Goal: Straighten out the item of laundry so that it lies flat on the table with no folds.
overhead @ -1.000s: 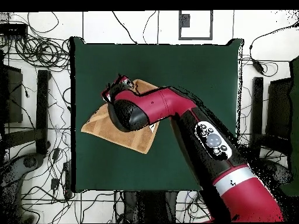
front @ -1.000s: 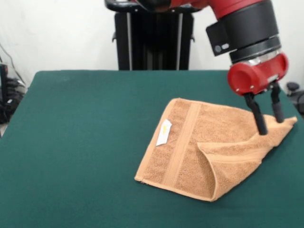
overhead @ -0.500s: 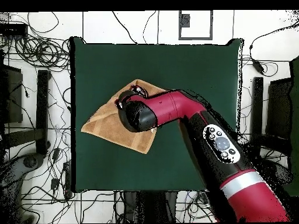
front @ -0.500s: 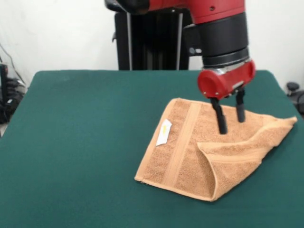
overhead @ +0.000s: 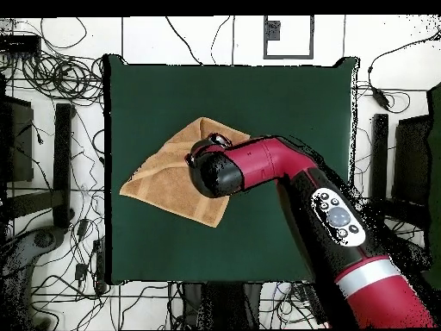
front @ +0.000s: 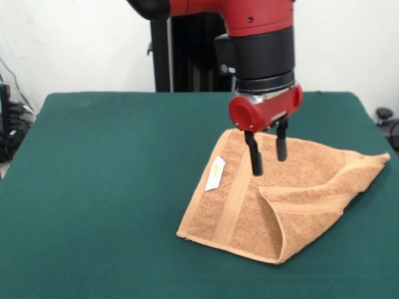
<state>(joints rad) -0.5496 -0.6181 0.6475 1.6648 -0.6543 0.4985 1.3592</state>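
Tan-orange towel [front: 274, 199] on green table [front: 106, 174], lower-right corner folded over, white tag [front: 216, 173] showing; gripper [front: 265, 156] jaws apart, empty, above centre.

You'll find no readable text anywhere. White tag [front: 216, 173] on towel [front: 274, 199], at its 9 o'clock side: yellow mark, illegible.
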